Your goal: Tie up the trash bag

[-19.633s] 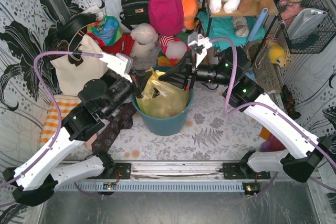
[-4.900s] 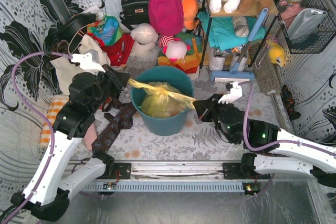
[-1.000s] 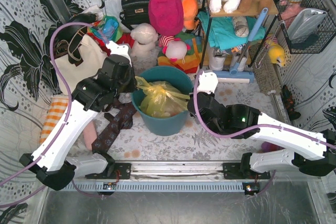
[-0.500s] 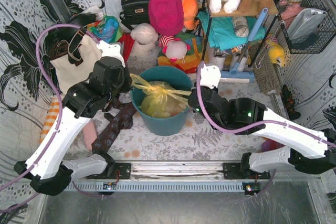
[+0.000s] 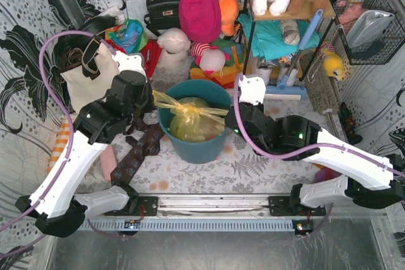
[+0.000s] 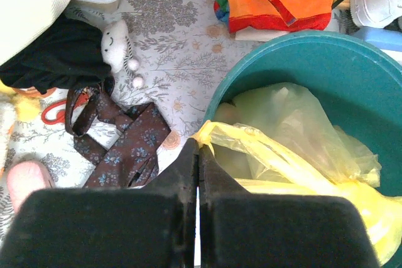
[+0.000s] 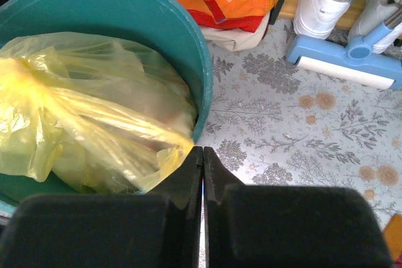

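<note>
The trash bag (image 5: pixel 191 118) is thin yellow-green plastic and sits in a teal bin (image 5: pixel 199 147) at the table's middle. Its two top corners are pulled out sideways over the rim, with a gathered knot between them. My left gripper (image 5: pixel 155 98) is shut on the bag's left corner at the bin's left rim; the left wrist view shows the trash bag (image 6: pixel 295 149) pinched at my gripper (image 6: pixel 198 147). My right gripper (image 5: pixel 229 116) is shut on the right corner at the right rim; the right wrist view shows the trash bag (image 7: pixel 94 123) pinched at my gripper (image 7: pixel 202 152).
A cream tote bag (image 5: pixel 88 77) stands at the left. A dark patterned tie (image 5: pixel 136 153) lies left of the bin. Stuffed toys, a pink bag (image 5: pixel 201 11) and a black handbag (image 5: pixel 166 6) crowd the back. A shelf (image 5: pixel 285 14) and a blue-handled tool (image 5: pixel 278 90) stand back right.
Over the last twenty seconds both grippers have moved apart, the left to the left and the right down-right, drawing the bag's two corners taut across the bin. Earlier the grippers were closer together.
</note>
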Available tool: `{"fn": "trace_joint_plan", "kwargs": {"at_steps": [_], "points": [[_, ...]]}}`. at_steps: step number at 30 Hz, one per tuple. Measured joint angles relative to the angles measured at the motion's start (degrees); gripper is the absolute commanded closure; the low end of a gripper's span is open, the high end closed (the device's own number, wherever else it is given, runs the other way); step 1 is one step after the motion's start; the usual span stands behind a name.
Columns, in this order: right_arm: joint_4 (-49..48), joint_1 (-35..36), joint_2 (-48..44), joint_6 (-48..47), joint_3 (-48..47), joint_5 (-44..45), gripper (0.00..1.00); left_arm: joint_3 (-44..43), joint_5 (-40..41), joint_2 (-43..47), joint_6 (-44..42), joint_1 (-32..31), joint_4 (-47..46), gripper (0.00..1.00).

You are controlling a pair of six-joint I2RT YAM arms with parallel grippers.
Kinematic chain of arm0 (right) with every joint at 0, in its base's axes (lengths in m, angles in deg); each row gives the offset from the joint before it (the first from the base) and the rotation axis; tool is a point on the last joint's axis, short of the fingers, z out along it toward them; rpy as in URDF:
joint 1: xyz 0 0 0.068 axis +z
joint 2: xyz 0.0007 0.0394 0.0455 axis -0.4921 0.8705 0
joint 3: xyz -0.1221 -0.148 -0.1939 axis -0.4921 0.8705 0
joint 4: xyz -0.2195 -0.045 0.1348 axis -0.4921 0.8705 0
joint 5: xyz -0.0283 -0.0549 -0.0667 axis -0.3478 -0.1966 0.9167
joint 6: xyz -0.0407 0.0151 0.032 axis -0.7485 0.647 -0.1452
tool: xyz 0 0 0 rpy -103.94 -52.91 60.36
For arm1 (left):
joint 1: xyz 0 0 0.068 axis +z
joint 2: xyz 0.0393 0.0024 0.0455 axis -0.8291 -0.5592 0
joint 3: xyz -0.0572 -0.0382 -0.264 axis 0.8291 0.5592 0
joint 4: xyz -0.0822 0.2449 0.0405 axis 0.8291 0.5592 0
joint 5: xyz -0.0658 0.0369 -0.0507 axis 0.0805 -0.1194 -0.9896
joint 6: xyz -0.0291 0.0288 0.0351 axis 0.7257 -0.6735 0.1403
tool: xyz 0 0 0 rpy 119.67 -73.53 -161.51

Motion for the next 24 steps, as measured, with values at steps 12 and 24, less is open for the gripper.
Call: {"fn": "trace_joint_plan", "kwargs": {"at_steps": [12, 24], "points": [[-8.6, 0.0, -0.7, -5.2, 2.3, -10.5, 0.62, -1.1, -3.1, 2.3, 0.0, 0.0, -0.5, 0.52], [-5.5, 0.0, -0.7, -0.6, 2.3, -13.2, 0.50, -3.8, -4.6, -4.3, -2.5, 0.0, -0.5, 0.48]]}}
